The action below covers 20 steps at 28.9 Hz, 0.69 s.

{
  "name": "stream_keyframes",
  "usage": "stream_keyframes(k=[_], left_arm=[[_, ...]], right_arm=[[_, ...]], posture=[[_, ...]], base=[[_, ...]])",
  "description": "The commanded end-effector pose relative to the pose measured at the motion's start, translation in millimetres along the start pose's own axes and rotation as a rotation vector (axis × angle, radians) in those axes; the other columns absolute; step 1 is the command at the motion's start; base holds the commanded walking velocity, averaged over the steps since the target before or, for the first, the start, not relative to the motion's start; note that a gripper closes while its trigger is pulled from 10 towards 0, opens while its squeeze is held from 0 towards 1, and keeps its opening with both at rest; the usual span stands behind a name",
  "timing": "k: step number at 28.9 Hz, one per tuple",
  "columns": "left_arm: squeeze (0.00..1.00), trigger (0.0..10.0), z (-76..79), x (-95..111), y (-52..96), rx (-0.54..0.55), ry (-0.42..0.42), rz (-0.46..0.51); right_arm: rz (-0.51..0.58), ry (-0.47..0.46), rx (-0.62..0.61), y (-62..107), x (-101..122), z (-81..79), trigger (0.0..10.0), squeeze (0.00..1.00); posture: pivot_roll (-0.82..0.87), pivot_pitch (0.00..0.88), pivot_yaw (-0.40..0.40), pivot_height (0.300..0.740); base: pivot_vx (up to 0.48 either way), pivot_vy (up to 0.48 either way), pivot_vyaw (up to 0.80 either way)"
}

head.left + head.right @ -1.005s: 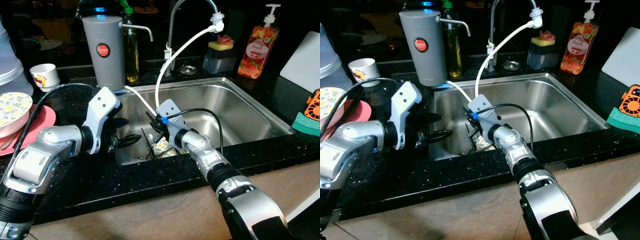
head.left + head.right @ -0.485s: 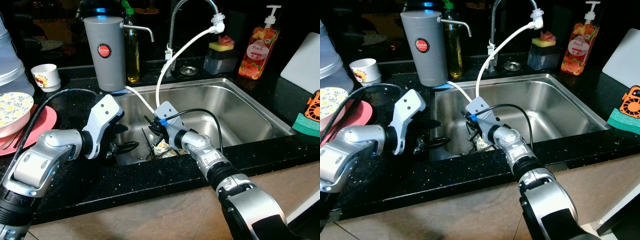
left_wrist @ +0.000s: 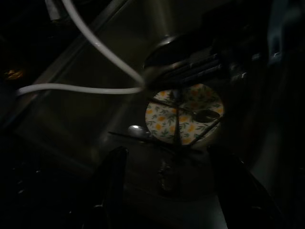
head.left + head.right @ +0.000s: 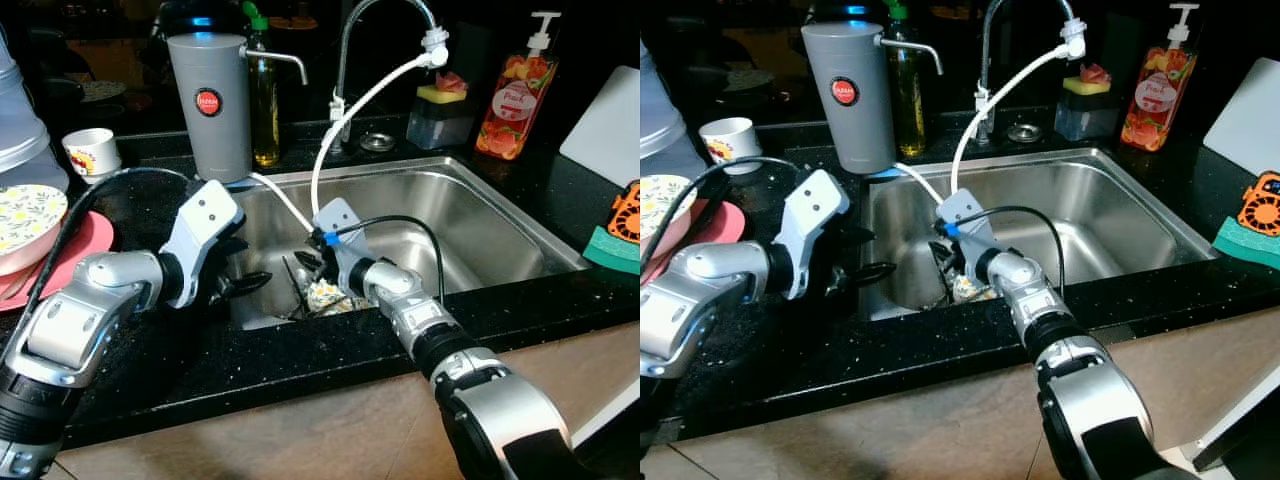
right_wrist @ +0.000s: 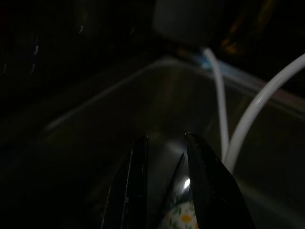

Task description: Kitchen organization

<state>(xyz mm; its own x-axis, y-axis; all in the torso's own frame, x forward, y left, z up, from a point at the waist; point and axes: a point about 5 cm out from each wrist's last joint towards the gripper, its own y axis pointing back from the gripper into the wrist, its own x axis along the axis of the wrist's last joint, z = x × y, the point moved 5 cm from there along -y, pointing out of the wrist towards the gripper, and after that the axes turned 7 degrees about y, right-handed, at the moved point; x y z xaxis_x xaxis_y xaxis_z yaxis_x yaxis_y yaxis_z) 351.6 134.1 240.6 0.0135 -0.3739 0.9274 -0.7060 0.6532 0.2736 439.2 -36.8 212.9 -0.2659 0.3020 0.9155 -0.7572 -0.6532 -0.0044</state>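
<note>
A home kitchen: a stainless steel sink (image 4: 480, 215) is sunk into a black speckled worktop (image 4: 200, 360), with a curved tap (image 4: 385, 25) at its back edge, a soap dispenser (image 4: 515, 95), an oil bottle (image 4: 263, 95) and a grey water filter jug (image 4: 210, 100) beside it.

One sink (image 4: 480, 215), one grey water filter (image 4: 209, 105), one cup (image 4: 91, 152), one soap bottle (image 4: 513, 98), one white hose (image 4: 345, 115).
</note>
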Motion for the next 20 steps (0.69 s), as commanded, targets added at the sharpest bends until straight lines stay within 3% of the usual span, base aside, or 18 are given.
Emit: stream_keyframes(k=[1,4,6,8,12,15,20], left_arm=[[0.0,10.0,-10.3,3.7,0.7,0.057,0.003,0.014],[0.0,10.0,-24.2,5.8,0.4,0.147,0.015,0.023],[0.0,10.0,-55.7,12.4,4.6,0.369,0.08,0.077],[0.0,10.0,-75.2,16.2,11.0,0.522,0.151,0.129],[0.0,10.0,-78.4,38.7,24.5,0.619,0.129,0.289],[0.0,10.0,-77.8,39.3,28.8,0.642,0.189,0.321],[0.0,10.0,-73.3,37.9,31.8,0.711,0.167,0.328]], right_arm=[[0.033,-0.024,-0.026,-0.6,8.0,5.9,10.0,0.0],[0.066,-0.049,-0.062,-0.6,16.7,13.9,10.0,0.0],[0.129,-0.115,-0.138,1.2,30.2,28.7,10.0,0.0],[0.182,-0.195,-0.205,4.4,39.5,41.5,10.0,0.0],[0.29,-0.335,-0.297,15.8,51.9,59.6,10.0,0.0],[0.332,-0.372,-0.327,22.5,57.5,63.6,10.0,0.0],[0.396,-0.416,-0.358,38.5,66.8,60.6,10.0,0.0]], posture=[[0.02,0.056,0.011,0.74],[0.02,0.059,0.009,0.74],[0.02,0.063,0.003,0.74],[0.02,0.066,-0.002,0.74],[0.02,0.075,-0.013,0.74],[0.01,0.084,-0.019,0.74],[0.0,0.092,-0.021,0.74]], base=[[0.0,0.0,0.0],[0.0,0.0,0.0],[0.0,0.0,0.0],[0.0,0.0,0.0],[0.0,0.0,0.0],[0.0,0.0,0.0],[0.0,0.0,0.0]])
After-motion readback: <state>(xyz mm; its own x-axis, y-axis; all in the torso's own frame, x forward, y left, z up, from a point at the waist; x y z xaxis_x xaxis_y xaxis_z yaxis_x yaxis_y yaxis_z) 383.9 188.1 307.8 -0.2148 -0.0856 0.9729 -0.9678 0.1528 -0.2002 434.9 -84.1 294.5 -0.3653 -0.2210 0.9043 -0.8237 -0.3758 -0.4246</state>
